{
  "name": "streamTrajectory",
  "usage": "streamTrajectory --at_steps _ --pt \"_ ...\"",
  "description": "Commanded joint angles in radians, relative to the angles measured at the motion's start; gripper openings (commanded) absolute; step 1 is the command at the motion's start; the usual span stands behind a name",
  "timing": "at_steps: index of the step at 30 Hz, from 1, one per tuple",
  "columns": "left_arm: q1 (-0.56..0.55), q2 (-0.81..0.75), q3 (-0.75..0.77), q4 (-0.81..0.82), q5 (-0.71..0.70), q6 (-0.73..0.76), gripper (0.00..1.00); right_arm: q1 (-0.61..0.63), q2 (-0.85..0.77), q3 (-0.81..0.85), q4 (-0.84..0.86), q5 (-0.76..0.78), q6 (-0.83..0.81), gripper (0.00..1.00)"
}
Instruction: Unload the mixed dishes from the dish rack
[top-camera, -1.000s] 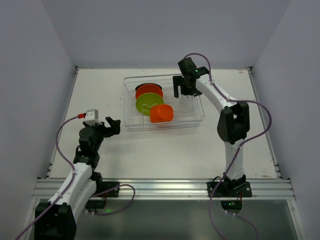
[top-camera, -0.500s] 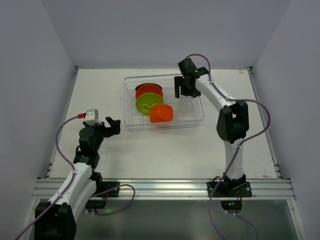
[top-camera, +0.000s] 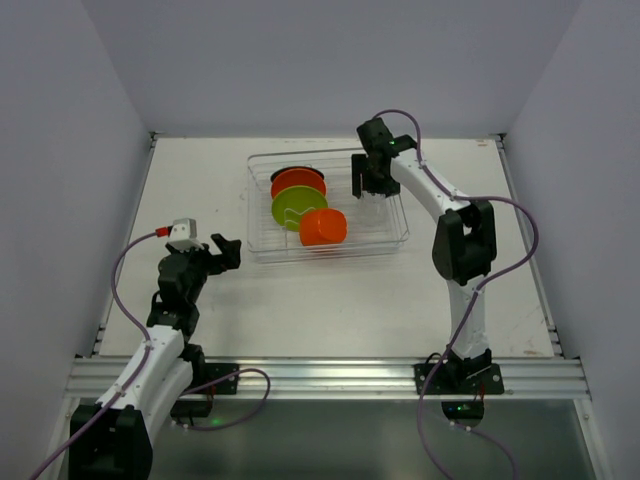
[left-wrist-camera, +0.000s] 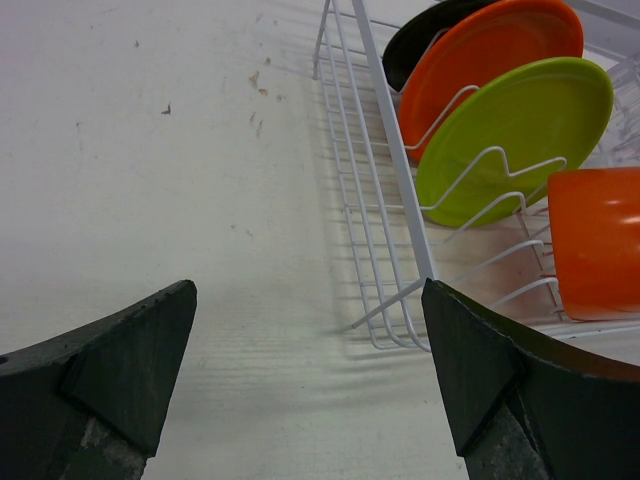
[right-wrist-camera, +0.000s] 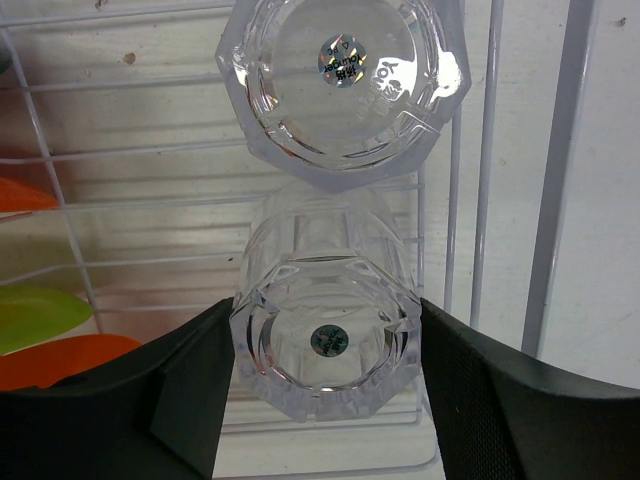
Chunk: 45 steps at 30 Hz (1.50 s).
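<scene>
The dish rack (top-camera: 330, 256) holds a black plate (top-camera: 290, 172), an orange plate (top-camera: 297, 183), a lime green plate (top-camera: 297, 207) and an orange cup (top-camera: 323, 227) lying on its side. Two clear glass cups stand upside down at the rack's right end. My right gripper (right-wrist-camera: 325, 350) is closing on the nearer glass cup (right-wrist-camera: 325, 300), its pads (right-wrist-camera: 190, 390) on both sides but not yet gripping it. The other glass cup (right-wrist-camera: 345, 80) stands just beyond it. My left gripper (left-wrist-camera: 310, 370) is open over the bare table, left of the rack's near corner (left-wrist-camera: 385, 150).
White rack wires (right-wrist-camera: 560, 180) run close to the right of the nearer glass. The lime green plate's edge (right-wrist-camera: 35, 315) and the orange cup's edge (right-wrist-camera: 60, 360) lie to its left. Walls enclose the table on three sides.
My right gripper's jaws have begun to close around the glass cup. The left arm has not moved.
</scene>
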Motion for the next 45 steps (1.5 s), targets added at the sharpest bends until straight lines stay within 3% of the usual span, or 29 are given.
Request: streamTrajectory --at_steps 1,9,13,16,17,19,20,24,45 --pt "-0.005 0.001 0.041 0.021 0.013 -0.008 1.00 -0.007 0.002 0.028 0.007 -0.018 0.015 0.70" --pt "-0.005 0.003 0.041 0.020 0.012 -0.008 1.00 -0.008 -0.002 0.028 0.007 -0.020 0.014 0.68" --pt "-0.005 0.004 0.043 0.020 0.013 -0.008 1.00 -0.011 0.001 0.030 0.007 -0.026 0.014 0.61" --pt "-0.004 0.001 0.043 0.020 0.014 -0.008 1.00 -0.011 -0.001 0.027 0.007 -0.028 0.009 0.51" --pt "-0.005 0.001 0.043 0.018 0.014 -0.008 1.00 -0.010 -0.001 0.025 0.007 -0.029 0.009 0.42" --pt "-0.005 -0.001 0.043 0.016 0.012 -0.008 1.00 -0.010 -0.004 0.022 0.007 -0.035 0.009 0.35" --pt "-0.005 -0.002 0.043 0.016 0.011 -0.008 1.00 -0.010 -0.007 0.024 0.008 -0.038 0.009 0.22" --pt "-0.005 -0.008 0.041 0.015 0.011 -0.006 1.00 -0.010 -0.024 0.024 0.007 -0.040 0.009 0.00" --pt "-0.005 -0.060 0.032 0.007 0.008 -0.015 1.00 -0.008 -0.143 0.103 -0.024 -0.067 -0.011 0.00"
